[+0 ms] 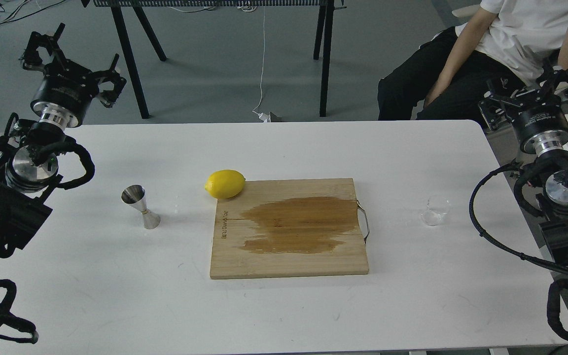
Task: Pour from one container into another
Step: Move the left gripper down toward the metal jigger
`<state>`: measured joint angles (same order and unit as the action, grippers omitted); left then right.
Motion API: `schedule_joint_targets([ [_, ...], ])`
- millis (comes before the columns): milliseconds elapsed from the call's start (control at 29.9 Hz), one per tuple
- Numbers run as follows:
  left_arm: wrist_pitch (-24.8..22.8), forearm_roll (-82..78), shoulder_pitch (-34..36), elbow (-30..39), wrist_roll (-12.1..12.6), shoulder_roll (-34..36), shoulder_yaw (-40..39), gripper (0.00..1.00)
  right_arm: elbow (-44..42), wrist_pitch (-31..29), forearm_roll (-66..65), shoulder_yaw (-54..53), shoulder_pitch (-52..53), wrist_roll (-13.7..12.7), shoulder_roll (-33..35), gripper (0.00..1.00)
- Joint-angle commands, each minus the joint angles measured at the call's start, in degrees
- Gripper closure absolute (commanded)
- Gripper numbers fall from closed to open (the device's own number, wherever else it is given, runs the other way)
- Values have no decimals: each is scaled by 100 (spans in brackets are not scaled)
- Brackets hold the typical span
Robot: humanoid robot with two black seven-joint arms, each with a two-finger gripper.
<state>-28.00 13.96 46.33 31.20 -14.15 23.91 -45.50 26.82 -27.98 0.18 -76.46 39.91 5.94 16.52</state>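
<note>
A small clear glass cup (435, 210) stands upright on the white table (284, 305), right of the cutting board. A shiny steel jigger (140, 206) stands upright on the left part of the table. My left gripper (74, 61) hovers beyond the table's far left corner, its fingers spread wide and empty, well away from the jigger. My right gripper (535, 88) is raised off the far right edge, fingers spread and empty, above and behind the cup.
A wooden cutting board (289, 229) with a dark wet stain and a metal handle lies mid-table. A yellow lemon (225, 184) rests at its far left corner. A seated person (486, 54) is beyond the far right corner. Black table legs (128, 54) stand behind.
</note>
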Motion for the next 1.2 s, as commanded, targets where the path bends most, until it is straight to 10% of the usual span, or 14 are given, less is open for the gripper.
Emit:
schedule_joint_targets([
  [0,5,10,7,0,-9,0,6,0,-19,12,-27,26,-27,38,26,0],
  [301,0,37,16,210,9,254,6,0,-28,-2,-9,17,-63,30,35,0],
  [535,0,-981,-195,2124,-167,1203,173,0,217,12,0,-9,-80,56,18,0],
  [1171,1903,-6473,-1538,5791,-246,2952,191,1,1009,65,-9,-36,-704,47,211,0],
])
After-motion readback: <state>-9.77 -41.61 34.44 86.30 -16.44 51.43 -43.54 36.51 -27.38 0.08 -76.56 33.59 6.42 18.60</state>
